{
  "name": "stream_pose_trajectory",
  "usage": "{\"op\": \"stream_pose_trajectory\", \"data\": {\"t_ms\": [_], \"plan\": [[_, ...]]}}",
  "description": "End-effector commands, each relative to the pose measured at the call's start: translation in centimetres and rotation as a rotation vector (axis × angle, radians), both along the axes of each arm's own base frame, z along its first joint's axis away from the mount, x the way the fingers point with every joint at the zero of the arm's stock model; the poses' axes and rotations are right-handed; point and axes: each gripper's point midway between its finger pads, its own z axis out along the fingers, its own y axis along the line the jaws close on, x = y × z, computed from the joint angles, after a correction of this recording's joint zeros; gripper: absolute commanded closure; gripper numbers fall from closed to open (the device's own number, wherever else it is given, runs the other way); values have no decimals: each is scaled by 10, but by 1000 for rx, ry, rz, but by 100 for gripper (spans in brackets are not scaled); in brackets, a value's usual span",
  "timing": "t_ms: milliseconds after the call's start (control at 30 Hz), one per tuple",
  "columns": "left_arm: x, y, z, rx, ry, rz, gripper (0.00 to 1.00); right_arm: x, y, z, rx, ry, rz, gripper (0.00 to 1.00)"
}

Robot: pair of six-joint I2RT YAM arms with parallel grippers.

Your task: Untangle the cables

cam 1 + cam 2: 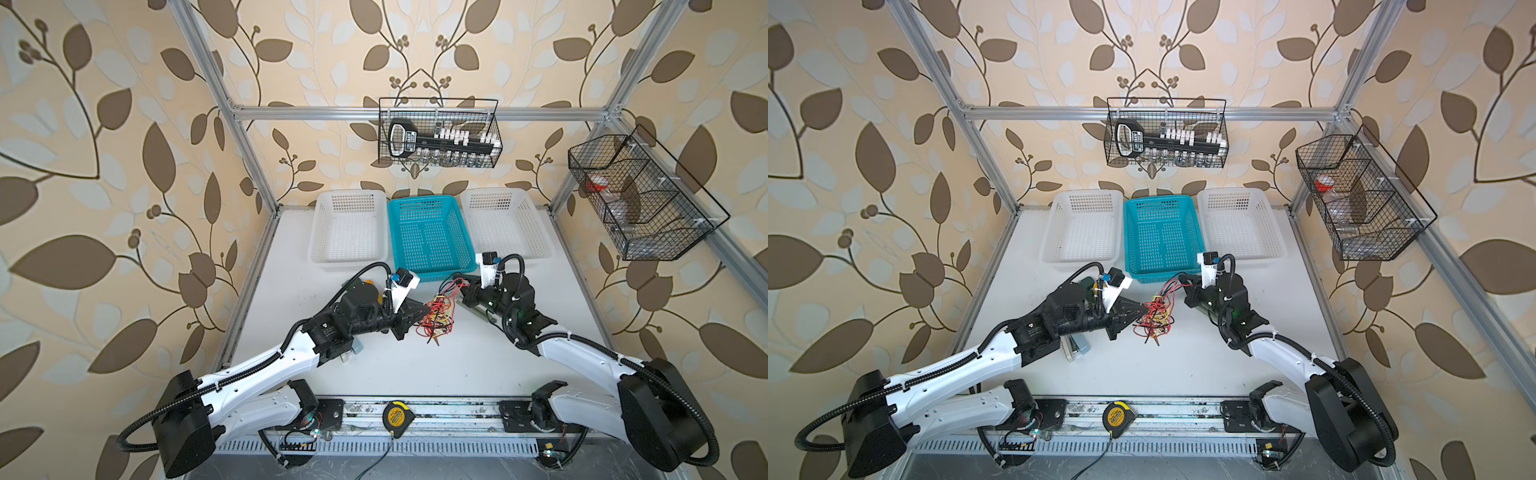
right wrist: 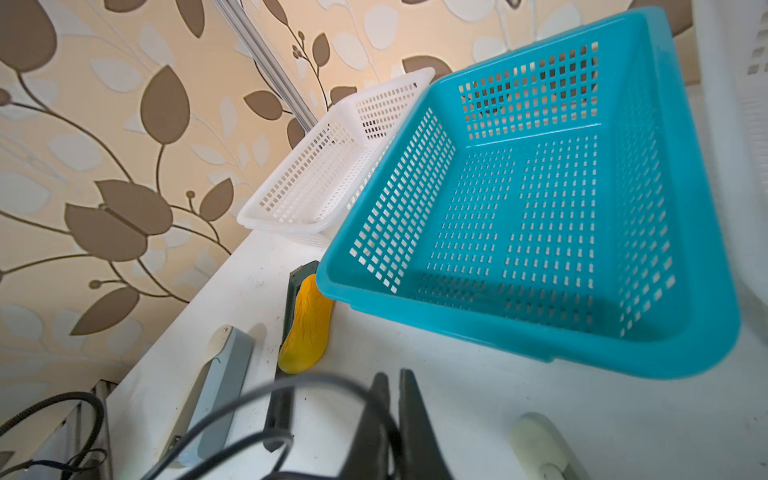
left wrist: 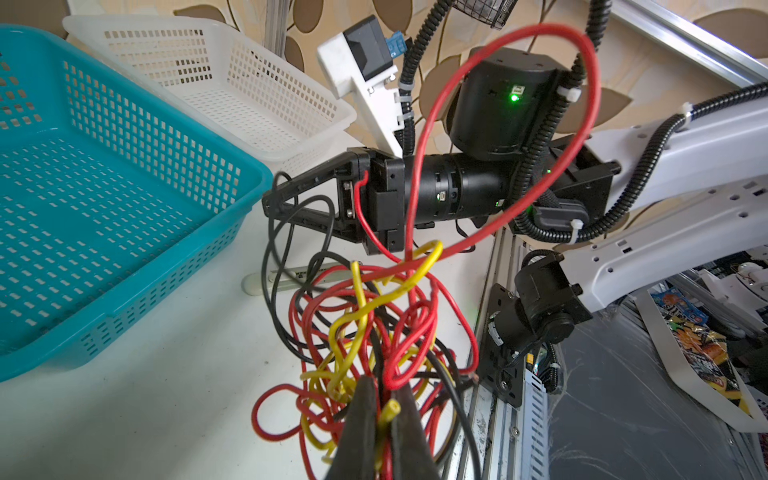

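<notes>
Right hand (image 2: 392, 377) closest to camera, two black fingers (image 2: 415, 419) pressed nearly together, only thin sliver between tips. Blurry black cable (image 2: 307, 377) loops across in front and runs right into fingers, looks pinched tbh. Big teal basket (image 2: 540, 348) fills most of view, sitting on white worktop (image 2: 478, 399). White basket (image 2: 307, 183) just behind it by wall. Yellow bumpy thing (image 2: 307, 328) lies against teal basket's corner, on dark strip (image 2: 280, 415). Grey stapler-looking bar (image 2: 220, 386) nearby. Pale rounded thing (image 2: 536, 436) beside hand, can't tell what.
</notes>
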Motion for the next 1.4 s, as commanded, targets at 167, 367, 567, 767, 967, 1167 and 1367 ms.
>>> {"op": "stream_pose_trajectory", "data": {"t_ms": [167,367,567,767,967,1167,1367], "plan": [[25,29,17,-38,-82,219,100,9,-35,4,-78,6,-174,100],[61,73,-31,135,2,531,100,8,-81,8,-194,57,-372,100],[73,102,-75,202,116,669,100,0,-115,16,-256,98,-485,100],[73,120,-100,256,170,734,100,-5,-146,25,-257,125,-564,100],[76,126,-114,273,201,754,100,-14,-180,35,-252,135,-651,100],[79,127,-123,284,225,758,100,-26,-216,45,-206,148,-729,100],[80,129,-127,284,233,764,100,-29,-223,52,-171,138,-717,100]]}}
